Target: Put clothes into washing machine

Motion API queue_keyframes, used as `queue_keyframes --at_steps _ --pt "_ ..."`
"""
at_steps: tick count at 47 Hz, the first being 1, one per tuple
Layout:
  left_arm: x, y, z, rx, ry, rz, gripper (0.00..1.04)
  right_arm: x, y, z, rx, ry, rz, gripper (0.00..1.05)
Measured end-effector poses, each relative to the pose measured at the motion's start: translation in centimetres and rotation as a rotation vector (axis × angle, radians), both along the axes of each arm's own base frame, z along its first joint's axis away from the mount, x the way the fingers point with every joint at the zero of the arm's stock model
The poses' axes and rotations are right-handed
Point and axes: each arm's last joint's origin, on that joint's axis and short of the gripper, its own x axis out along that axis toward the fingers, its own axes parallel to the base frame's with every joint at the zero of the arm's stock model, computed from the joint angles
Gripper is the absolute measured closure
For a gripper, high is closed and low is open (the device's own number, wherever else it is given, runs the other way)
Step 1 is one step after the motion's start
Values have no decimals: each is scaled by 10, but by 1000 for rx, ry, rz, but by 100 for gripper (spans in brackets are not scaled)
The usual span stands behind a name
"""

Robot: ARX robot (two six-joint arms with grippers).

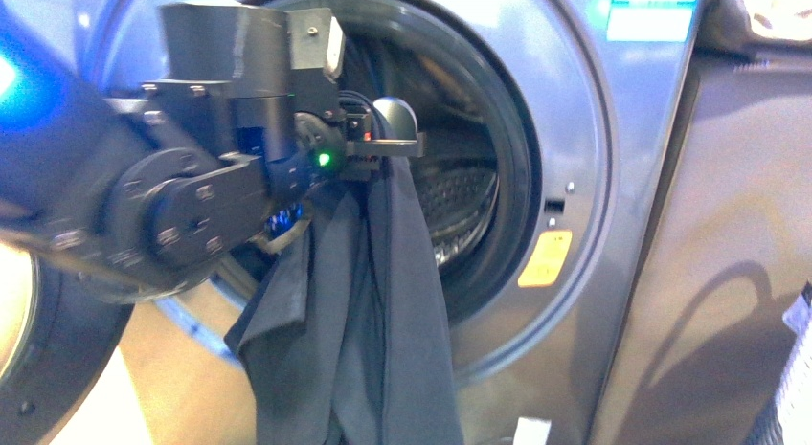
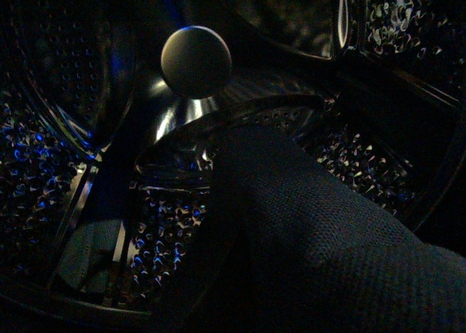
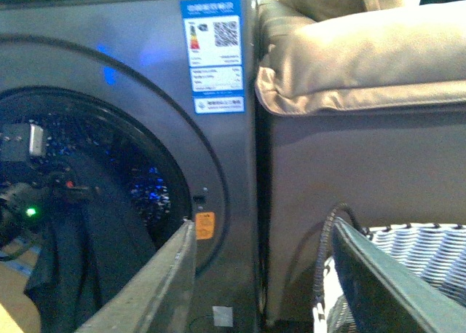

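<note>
The clothes (image 1: 373, 301), a long limp navy garment, hang from my left gripper (image 1: 391, 148), which is shut on their top edge right at the mouth of the washing machine (image 1: 594, 177). Most of the cloth dangles outside, below the porthole rim. In the left wrist view the dark woven clothes (image 2: 328, 238) fill the near corner and hide the fingers, with the perforated drum (image 2: 44, 165) behind. My right gripper (image 3: 262, 275) stands open and empty, off to the side. From there I see the washing machine (image 3: 145, 63) and the hanging clothes (image 3: 87, 231).
A grey-brown cabinet (image 1: 728, 225) stands tight against the washer's right side, with a beige cloth bundle (image 3: 364, 56) on top. A white woven basket (image 3: 415, 249) sits low beside it. The washer front carries a blue-white label (image 3: 217, 52) and an orange sticker (image 1: 546, 258).
</note>
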Motion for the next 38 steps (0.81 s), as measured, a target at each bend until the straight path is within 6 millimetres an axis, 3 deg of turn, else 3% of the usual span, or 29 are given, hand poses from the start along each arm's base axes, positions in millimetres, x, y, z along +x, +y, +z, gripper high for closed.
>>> queue_keyframes --at_steps 16,38 --pt "26 3 -10 3 11 42 98 1 -22 -74 -24 14 -15 103" --pt "70 12 -45 8 45 106 98 1 -41 -124 -23 18 -28 102"
